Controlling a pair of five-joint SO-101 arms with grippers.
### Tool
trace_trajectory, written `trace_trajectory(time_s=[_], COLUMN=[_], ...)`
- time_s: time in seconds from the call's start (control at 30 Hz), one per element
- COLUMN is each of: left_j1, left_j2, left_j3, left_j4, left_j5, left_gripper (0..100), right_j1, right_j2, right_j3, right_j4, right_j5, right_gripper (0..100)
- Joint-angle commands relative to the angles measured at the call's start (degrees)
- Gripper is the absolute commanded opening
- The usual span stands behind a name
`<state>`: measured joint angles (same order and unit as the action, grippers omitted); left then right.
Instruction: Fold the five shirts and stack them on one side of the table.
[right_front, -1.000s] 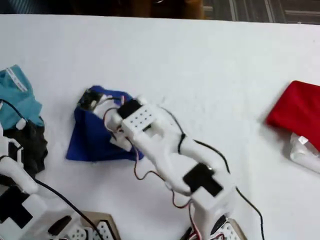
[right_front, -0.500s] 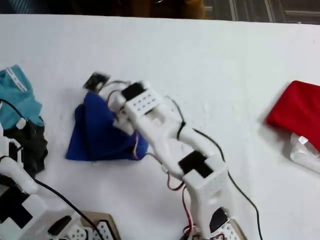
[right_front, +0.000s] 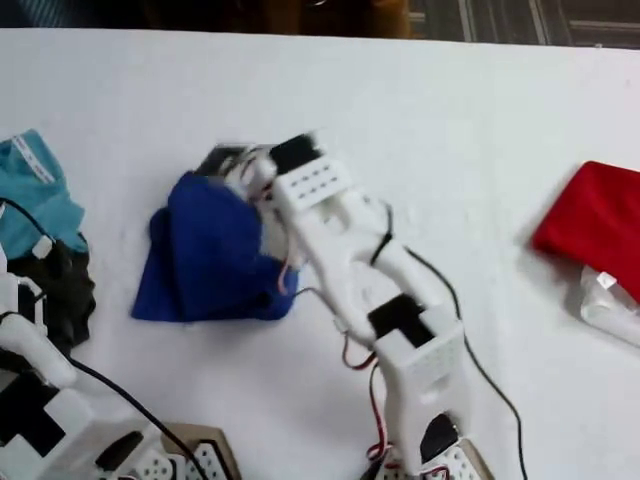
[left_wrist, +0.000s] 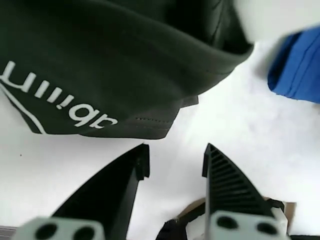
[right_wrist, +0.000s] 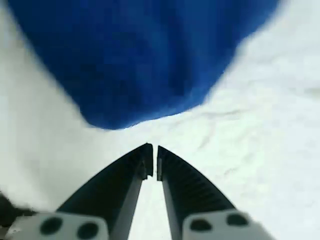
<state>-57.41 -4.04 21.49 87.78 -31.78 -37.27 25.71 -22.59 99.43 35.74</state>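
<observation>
Right gripper (right_wrist: 152, 161): jaws drawn together, nothing between them. The tips sit over bare table (right_front: 450, 120), just off the edge of the blue shirt (right_front: 205, 255).
Left gripper (left_wrist: 175, 160): jaws parted and empty, low over the table, just short of the hem of the black shirt (right_front: 62, 285).
Blue shirt: left of table centre, bunched and partly doubled over, not a flat fold. The right arm lies across its right side.
Black shirt: at the left edge, touching the teal shirt (right_front: 35, 195) behind it. Judged to be the stacking side, since two garments are gathered there.
Red shirt (right_front: 598, 225): at the right edge, well apart from the others.
Step in hand (judgement): folding the blue shirt. Closed, empty jaws suit pushing or smoothing cloth rather than lifting it.
Left arm role (judgement): parked with its jaws ready beside the pile, clear of the right arm's work.
Risk (judgement): a loose bunch may spring open when moved.
</observation>
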Motion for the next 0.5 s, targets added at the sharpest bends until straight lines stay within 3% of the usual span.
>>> trace_trajectory(time_s=[0.0, 0.27, 0.47], left_j1=[-0.18, -0.18, -0.18], left_j2=[-0.26, -0.26, -0.18], left_j3=[-0.04, 0.13, 0.75], left_j4=[-0.18, -0.18, -0.18], left_j5=[-0.18, -0.26, -0.44], left_gripper=[20, 20, 20], right_j1=[-4.09, -8.75, -8.57], right_j2=[-2.77, -1.71, 5.93], right_j3=[-0.97, 1.76, 1.85], right_j4=[1.98, -4.18, -8.84], right_j5=[2.2, 2.37, 2.37], right_gripper=[2.6, 25.5, 27.9])
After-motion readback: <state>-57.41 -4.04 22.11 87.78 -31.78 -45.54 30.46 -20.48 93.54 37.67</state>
